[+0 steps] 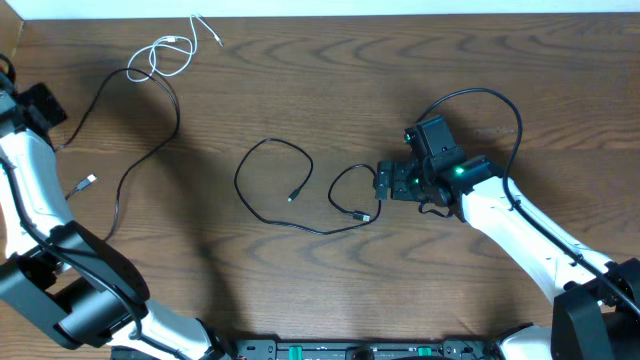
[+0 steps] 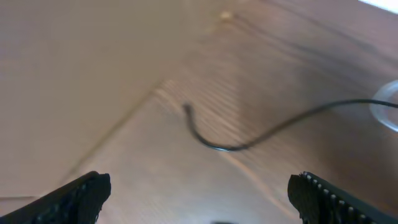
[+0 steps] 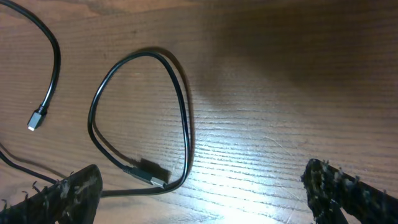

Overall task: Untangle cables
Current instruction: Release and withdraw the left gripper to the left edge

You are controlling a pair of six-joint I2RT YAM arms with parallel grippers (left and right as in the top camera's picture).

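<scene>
Surface: brown wood-grain table [image 1: 500, 60].
Left gripper [image 2: 199, 193]: near the left edge, jaws spread wide, nothing between them.
White cable [image 1: 165, 55]: loosely coiled by the far left corner.
Left black cable [image 1: 177, 118]: long curve down the left side; its far end meets the white coil.
Centre black cable [image 3: 184, 109]: loops at table centre, apart from the other two.
Right gripper [image 1: 383, 183]: right of centre, jaws spread wide, empty, just beside that cable's plug.

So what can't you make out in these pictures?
Overhead: where the white cable crosses the left black cable, too small to tell which lies on top; plug types too small too.
Left wrist: blurred; a black cord leaves the right edge, so which cable it is stays unclear.
Right wrist: the middle black cable disappears under a finger of the right gripper, bottom left.
</scene>
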